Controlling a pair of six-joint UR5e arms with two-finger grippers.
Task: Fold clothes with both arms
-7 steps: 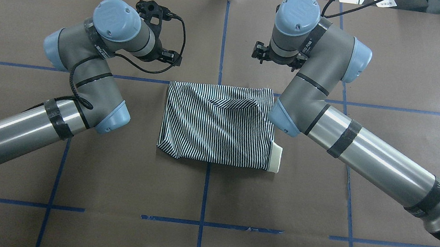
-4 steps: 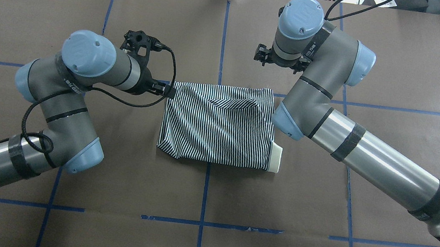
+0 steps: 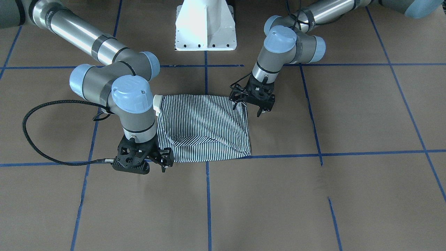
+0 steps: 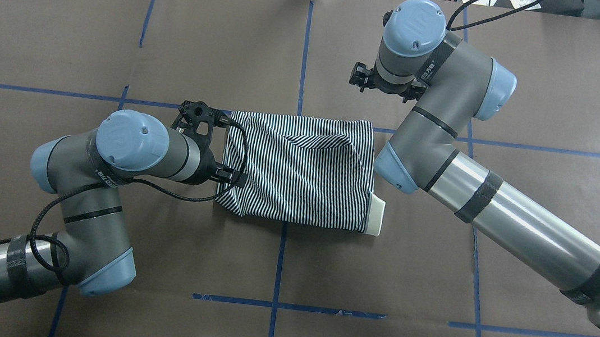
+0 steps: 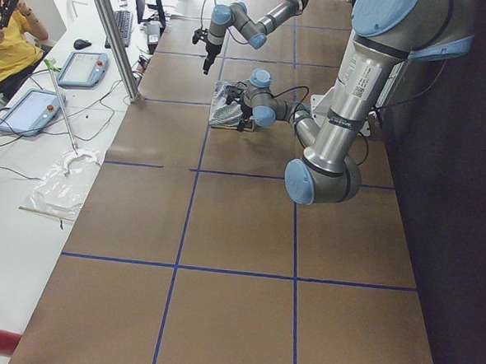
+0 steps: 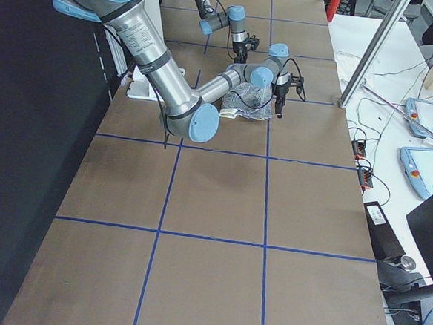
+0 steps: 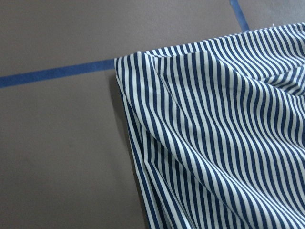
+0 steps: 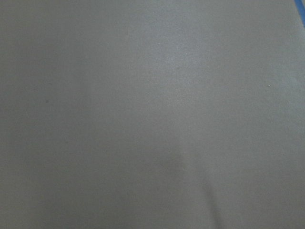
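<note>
Lying folded into a rumpled rectangle on the brown paper table cover (image 4: 378, 279), the navy-and-white striped polo shirt (image 4: 299, 174) is the reference for every position here. Its plain cream collar (image 4: 376, 215) pokes out of the shirt's edge on the robot's right. The white pedestal base (image 3: 205, 28) stands beyond the shirt's robot-side edge, well apart. The black two-finger left gripper (image 3: 248, 107) sits at the shirt's robot-side corner opposite the collar, fingers spread. Whether they touch the cloth cannot be told. The black two-finger right gripper (image 3: 166, 162) hangs just off the shirt's collar-side corner, away from the robot, fingers parted and holding nothing. A blue tape line (image 3: 313, 154) runs along the shirt's far edge.
</note>
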